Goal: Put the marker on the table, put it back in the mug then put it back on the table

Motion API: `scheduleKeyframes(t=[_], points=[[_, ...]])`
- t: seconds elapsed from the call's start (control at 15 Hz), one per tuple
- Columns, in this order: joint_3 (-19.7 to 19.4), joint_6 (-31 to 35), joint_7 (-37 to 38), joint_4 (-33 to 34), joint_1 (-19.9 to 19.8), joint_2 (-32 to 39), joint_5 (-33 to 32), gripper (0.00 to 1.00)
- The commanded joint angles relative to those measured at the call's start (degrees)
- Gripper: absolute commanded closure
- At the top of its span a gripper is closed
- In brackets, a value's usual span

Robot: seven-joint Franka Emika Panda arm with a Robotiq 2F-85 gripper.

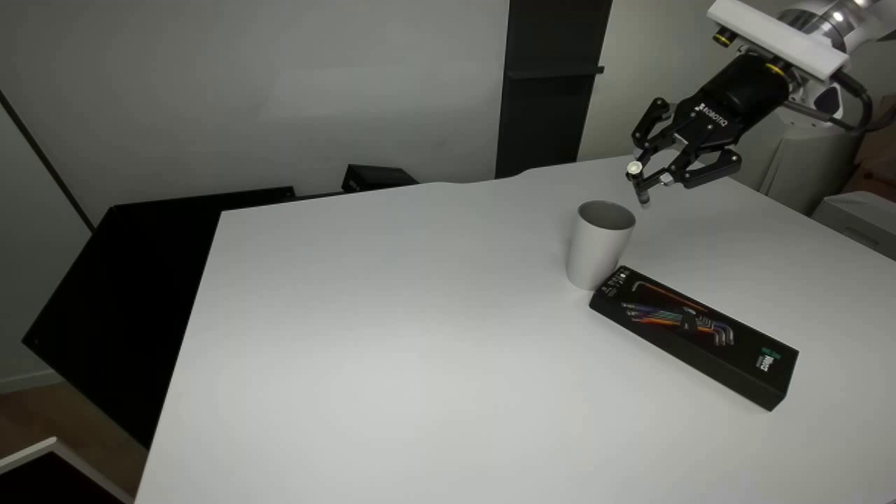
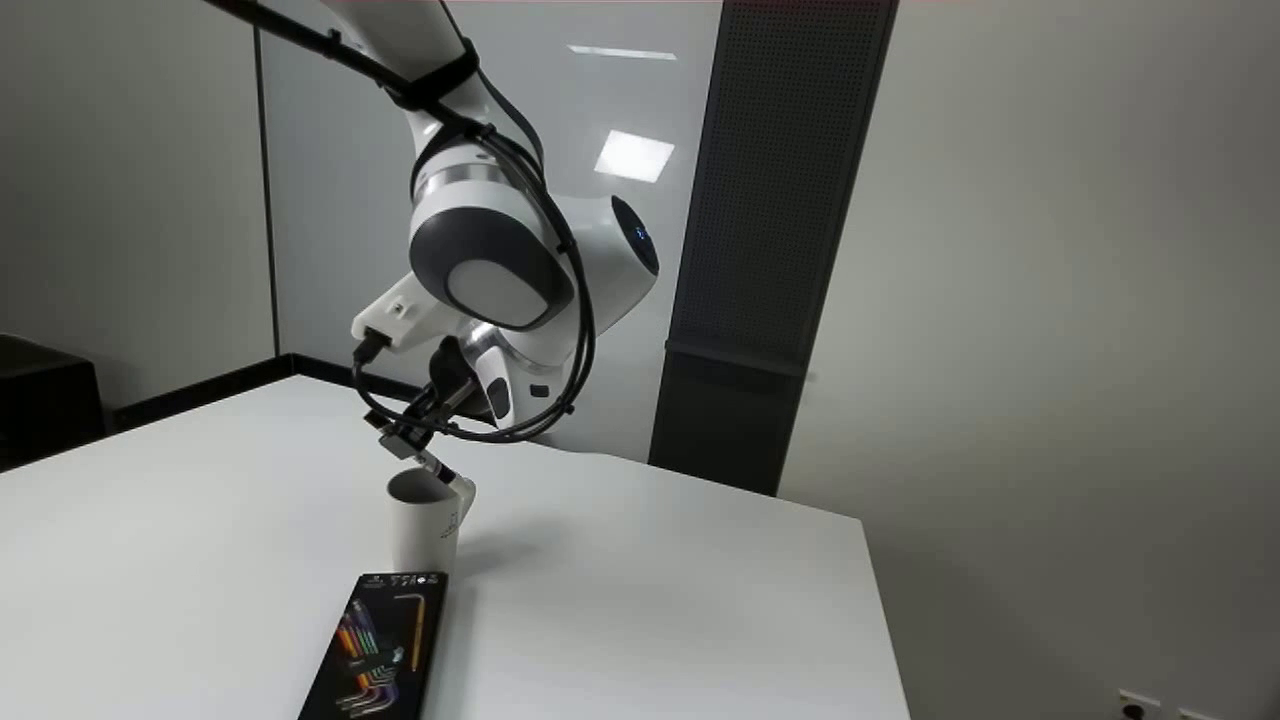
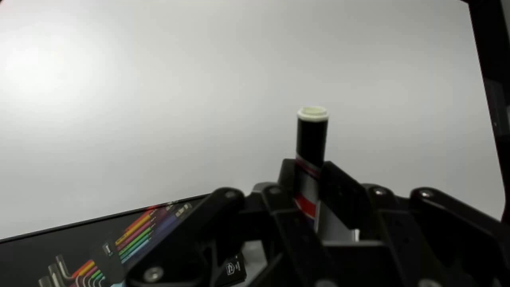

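Observation:
My gripper is shut on the marker, which stands between both fingertips in the wrist view. Its pale round end and black section stick out past the fingers, with red and white bands lower down; the far part is hidden by the jaws. In an exterior view the marker's pale end faces the camera. The mug, white-grey, stands upright on the white table. My gripper hangs above the mug's rim level, off to one side of it. In an exterior view the mug appears just below the gripper.
A black box printed with coloured hex keys lies flat beside the mug, one end close against its base. It also shows as the box at lower left in the wrist view. A dark panel stands behind the table.

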Motion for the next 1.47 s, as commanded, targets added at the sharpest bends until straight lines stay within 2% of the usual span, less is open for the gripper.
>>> scheduleKeyframes(t=[0.0, 0.27, 1.0, 1.07, 1.13, 1.4], points=[[0.84, -1.02, 1.50, 3.85, 1.28, 2.30, 0.75, 0.92], [1.25, -1.89, 1.84, 5.63, 1.70, 3.89, 1.14, 0.92], [-0.51, -7.70, 3.27, 9.47, -1.94, 11.72, 4.19, 0.92], [-0.64, -7.58, 3.30, 9.68, -1.76, 12.09, 3.90, 0.56], [-0.73, -7.49, 3.11, 9.91, -1.57, 12.38, 3.56, 0.42], [-1.25, -5.22, 2.47, 9.23, 0.30, 11.60, 0.96, 0.19]])
